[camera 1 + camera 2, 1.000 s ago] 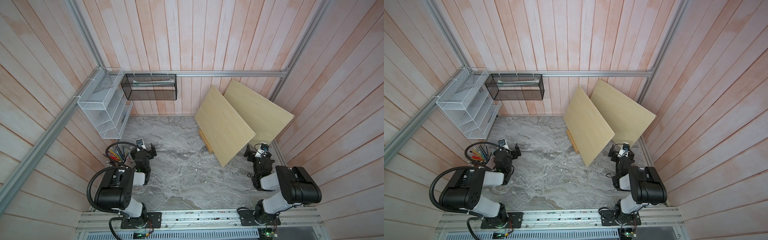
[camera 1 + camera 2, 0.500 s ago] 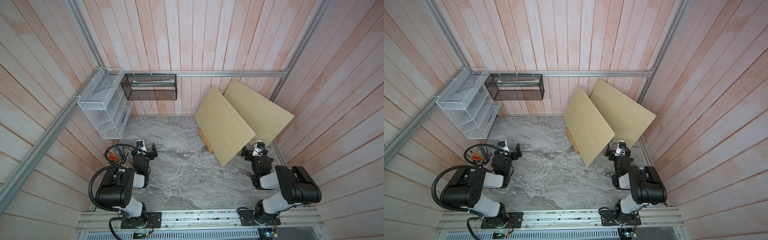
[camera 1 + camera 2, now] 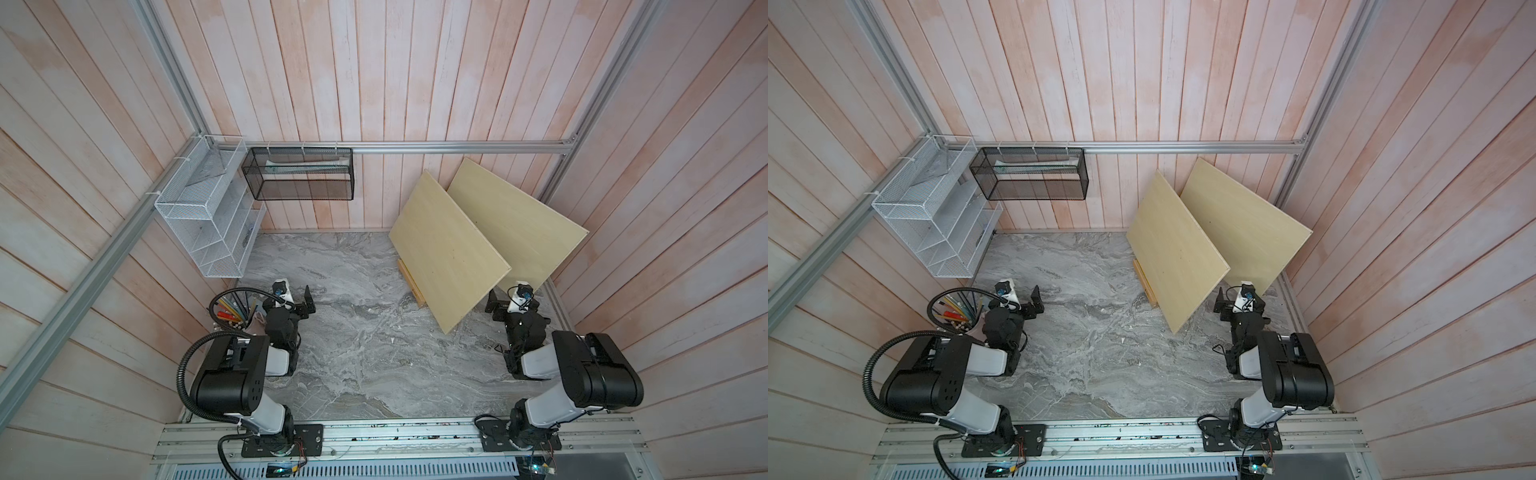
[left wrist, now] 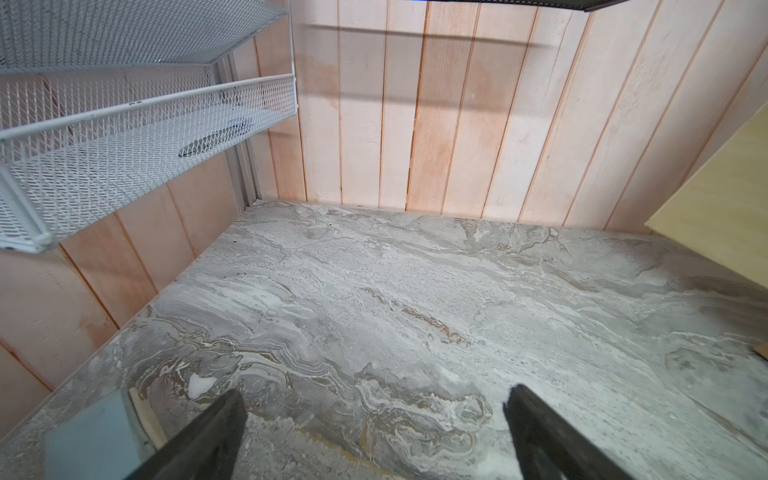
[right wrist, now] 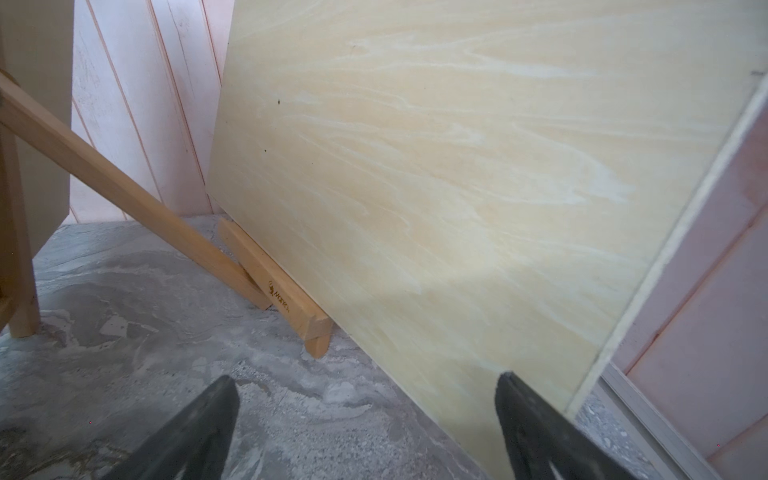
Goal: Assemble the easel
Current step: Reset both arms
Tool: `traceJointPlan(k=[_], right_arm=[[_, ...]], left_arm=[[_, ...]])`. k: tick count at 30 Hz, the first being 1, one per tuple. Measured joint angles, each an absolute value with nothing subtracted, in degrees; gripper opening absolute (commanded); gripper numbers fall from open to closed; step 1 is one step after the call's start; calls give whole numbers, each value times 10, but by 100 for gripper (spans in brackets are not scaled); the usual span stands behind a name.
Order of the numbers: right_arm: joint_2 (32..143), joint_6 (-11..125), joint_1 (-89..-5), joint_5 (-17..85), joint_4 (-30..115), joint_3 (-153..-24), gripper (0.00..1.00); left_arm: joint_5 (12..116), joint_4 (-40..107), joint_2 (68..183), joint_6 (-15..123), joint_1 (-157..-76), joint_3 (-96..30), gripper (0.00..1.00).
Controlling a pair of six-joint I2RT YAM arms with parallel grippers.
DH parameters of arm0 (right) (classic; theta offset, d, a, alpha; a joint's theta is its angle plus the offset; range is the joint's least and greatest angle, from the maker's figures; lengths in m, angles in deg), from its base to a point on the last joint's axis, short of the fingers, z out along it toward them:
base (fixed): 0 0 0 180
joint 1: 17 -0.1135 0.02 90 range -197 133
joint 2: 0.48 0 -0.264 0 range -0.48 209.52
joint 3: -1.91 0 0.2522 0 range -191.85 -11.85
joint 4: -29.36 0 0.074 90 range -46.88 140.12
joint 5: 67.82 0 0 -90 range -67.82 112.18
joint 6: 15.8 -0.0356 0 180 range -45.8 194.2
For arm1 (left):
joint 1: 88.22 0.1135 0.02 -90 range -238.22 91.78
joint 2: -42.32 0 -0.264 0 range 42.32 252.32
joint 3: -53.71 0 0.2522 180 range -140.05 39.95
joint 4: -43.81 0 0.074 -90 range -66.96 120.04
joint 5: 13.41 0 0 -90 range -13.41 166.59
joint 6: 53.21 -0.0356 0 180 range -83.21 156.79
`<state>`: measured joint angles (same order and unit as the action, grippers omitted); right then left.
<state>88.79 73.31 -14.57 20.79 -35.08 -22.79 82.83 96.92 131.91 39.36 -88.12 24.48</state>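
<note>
The easel is mostly hidden behind the front plywood board (image 3: 449, 257); in both top views only a honey-brown bar (image 3: 411, 286) (image 3: 1145, 282) shows at that board's lower left edge. In the right wrist view a slanting easel slat (image 5: 124, 195) meets a bar with a small dark mark (image 5: 276, 291) on the floor, at the foot of the rear board (image 5: 457, 187). My right gripper (image 5: 365, 386) (image 3: 515, 301) stands open and empty, just short of that bar. My left gripper (image 4: 374, 403) (image 3: 291, 297) hangs open over bare marble at the left, far from the easel.
A white mesh rack (image 3: 208, 224) hangs on the left wall and a black mesh basket (image 3: 299, 174) on the back wall. A cup of pencils and brushes (image 3: 232, 307) stands beside my left arm. The rear board (image 3: 515, 232) leans into the back right corner.
Both wrists have shifted and turned slightly in place. The jaws stay wide open, and the boards and easel have not moved.
</note>
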Motion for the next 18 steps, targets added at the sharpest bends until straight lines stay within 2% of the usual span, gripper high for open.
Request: traceJointPlan(k=[10, 12, 13, 14, 15, 16, 17, 18], right_arm=[[888, 727, -140, 230, -344, -233, 98], [888, 727, -137, 232, -344, -233, 98], [888, 726, -137, 232, -344, -233, 98], [888, 726, -137, 233, -344, -233, 98], [888, 725, -137, 234, -344, -233, 98], [888, 725, -137, 235, -344, -233, 98], [888, 725, -137, 235, -344, -233, 98], [888, 724, -137, 236, -344, -233, 98]], left_arm=[[828, 969, 1319, 394, -881, 245, 100], [828, 969, 1319, 393, -881, 245, 92], [828, 969, 1319, 394, -881, 245, 84], [828, 969, 1319, 394, -881, 245, 67], [828, 969, 1319, 394, -881, 245, 45], [828, 969, 1319, 394, -881, 245, 4], [828, 969, 1319, 393, -881, 245, 0], [828, 969, 1319, 393, -881, 245, 0]])
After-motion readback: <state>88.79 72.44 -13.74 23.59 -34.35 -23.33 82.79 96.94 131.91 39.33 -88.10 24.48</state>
